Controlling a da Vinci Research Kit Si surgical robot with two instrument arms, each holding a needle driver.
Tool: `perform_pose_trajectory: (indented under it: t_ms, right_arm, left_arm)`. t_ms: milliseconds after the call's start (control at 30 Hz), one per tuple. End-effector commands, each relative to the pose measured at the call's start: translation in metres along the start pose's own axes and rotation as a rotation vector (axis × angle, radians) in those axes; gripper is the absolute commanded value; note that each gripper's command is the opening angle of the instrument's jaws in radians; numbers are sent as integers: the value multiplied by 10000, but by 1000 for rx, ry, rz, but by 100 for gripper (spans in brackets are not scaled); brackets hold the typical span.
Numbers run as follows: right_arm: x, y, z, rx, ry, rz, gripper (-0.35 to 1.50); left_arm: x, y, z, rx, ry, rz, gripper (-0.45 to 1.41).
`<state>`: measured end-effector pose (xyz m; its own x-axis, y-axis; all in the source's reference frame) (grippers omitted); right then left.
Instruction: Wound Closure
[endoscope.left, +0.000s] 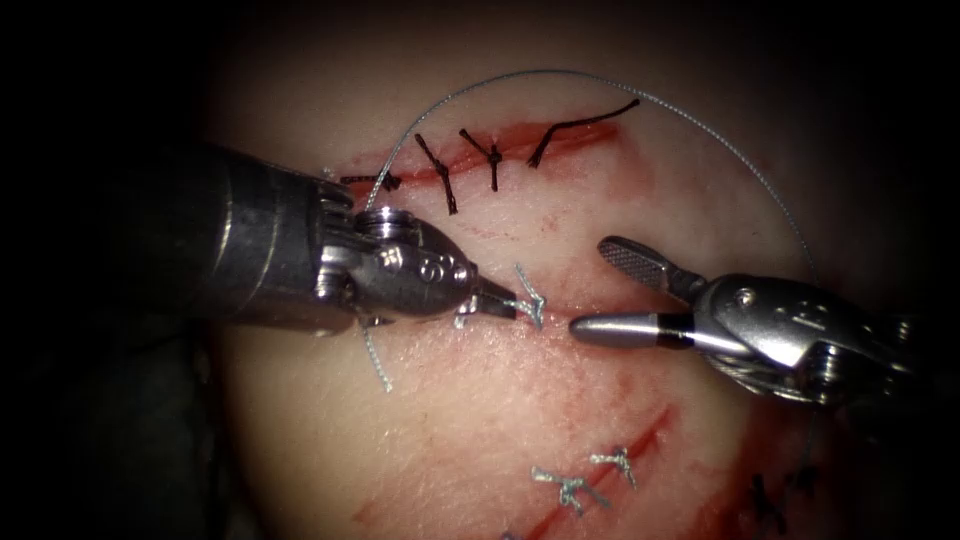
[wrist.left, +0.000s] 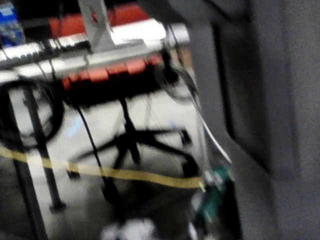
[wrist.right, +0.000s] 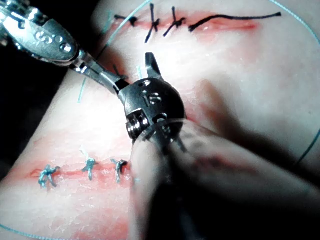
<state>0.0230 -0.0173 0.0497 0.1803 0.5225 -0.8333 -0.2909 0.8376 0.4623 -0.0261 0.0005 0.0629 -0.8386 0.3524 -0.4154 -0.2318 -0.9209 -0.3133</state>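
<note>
On the tissue, my left tool comes in from the left. Its jaws are shut on the pale thread at a knot on the middle cut. From beside this tool the long thread arcs up over the upper cut and down the right side behind the right tool. My right tool is just right of the knot, jaws open, holding nothing. In the right wrist view the left tool reaches in behind the right tool's wrist.
The upper cut carries several black stitches and a loose black tail. The lower cut has pale knotted stitches. Short pale thread ends lie under the left tool. Dark stitches sit at the lower right.
</note>
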Motion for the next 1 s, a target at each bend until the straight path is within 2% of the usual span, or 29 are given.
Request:
perform_pose_trajectory:
  t_ms: [33,167,400,500,767,800,900,1000]
  right_arm:
    - [-4,-5,12,10,-9,-30,133]
    - [-11,-8,29,9,-16,-77,133]
    - [-15,-5,51,-17,-20,-76,133]
    - [-13,5,61,-27,-21,-31,133]
    - [-14,13,75,-42,-22,70,133]
    - [-14,14,77,-47,-22,171,133]
    - [-13,16,83,-49,-23,237,135]
    - [-12,16,89,-25,-29,244,135]
  left_arm:
    - [1,-4,4,11,2,-3,-45]
    - [3,-19,-4,42,15,-12,-45]
    - [12,-22,-3,84,30,67,-45]
    - [19,-23,-3,124,24,161,-45]
    - [29,-21,-9,174,51,212,-45]
    - [31,-21,-13,183,56,215,-45]
    - [34,-22,-16,206,58,240,-45]
    - [36,-21,-17,221,56,243,-45]
